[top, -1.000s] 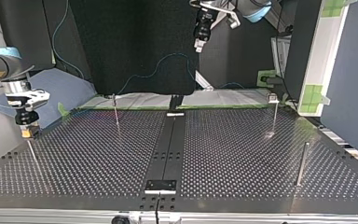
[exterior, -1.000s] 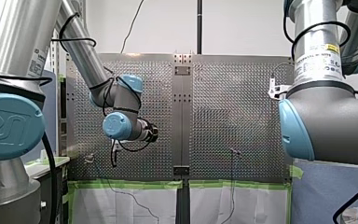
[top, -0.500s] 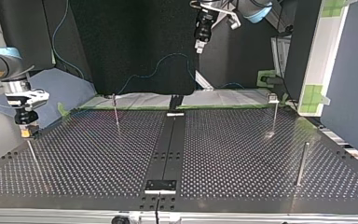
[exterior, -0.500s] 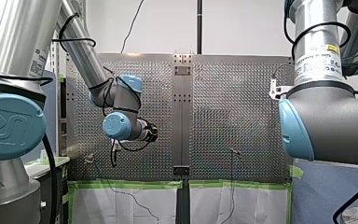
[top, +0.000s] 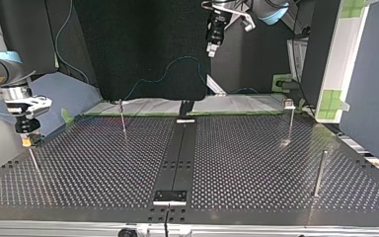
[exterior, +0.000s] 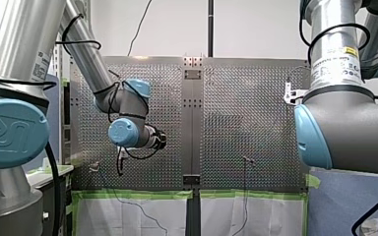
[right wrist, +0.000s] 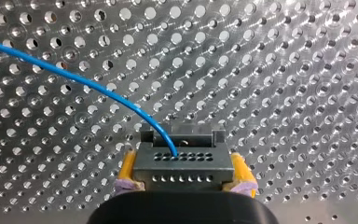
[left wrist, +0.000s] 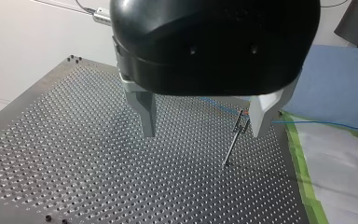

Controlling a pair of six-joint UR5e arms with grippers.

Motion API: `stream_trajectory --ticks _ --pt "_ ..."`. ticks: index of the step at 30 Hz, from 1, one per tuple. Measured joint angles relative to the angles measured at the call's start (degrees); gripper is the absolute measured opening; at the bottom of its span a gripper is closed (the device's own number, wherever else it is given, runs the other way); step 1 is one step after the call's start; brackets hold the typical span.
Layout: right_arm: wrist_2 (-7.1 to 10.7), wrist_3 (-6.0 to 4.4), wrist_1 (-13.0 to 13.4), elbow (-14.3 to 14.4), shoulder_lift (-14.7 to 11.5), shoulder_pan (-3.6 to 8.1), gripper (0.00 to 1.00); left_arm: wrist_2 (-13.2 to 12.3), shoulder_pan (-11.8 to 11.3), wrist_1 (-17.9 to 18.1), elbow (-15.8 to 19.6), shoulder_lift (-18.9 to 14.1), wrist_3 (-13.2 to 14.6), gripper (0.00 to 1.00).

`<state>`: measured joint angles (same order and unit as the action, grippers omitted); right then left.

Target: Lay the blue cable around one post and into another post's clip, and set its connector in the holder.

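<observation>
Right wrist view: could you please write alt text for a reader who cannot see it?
My right gripper, with yellow pads, is shut on a dark connector. A blue cable curves away from it over the perforated table.

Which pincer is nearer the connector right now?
Right. My right pincer is shut on the connector, its yellow pads on both sides of it. My left pincer hangs open, well apart from it, high over the table.

Desk (top: 256,163): perforated metal, filling the top view's lower half.
Middle strip (top: 180,153): smooth, running front to back.
Standing on it: thin post (top: 123,121) upper left, clip post (top: 290,123) upper right, plain post (top: 319,173) lower right.
</observation>
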<state>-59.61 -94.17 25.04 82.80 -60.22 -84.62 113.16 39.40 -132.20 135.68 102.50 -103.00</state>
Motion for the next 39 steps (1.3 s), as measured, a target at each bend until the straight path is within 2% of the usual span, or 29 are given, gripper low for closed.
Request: stream_trajectory --ticks 19,39 --pt "0.01 0.18 -0.10 -0.11 0.20 -0.35 0.00 -0.02 -0.09 0.00 0.00 0.00 0.00 1.00" --pt "-0.07 -0.06 -0.84 -0.52 0.30 -0.43 0.00 -0.01 -0.09 0.00 0.00 0.00 0.00 1.00"
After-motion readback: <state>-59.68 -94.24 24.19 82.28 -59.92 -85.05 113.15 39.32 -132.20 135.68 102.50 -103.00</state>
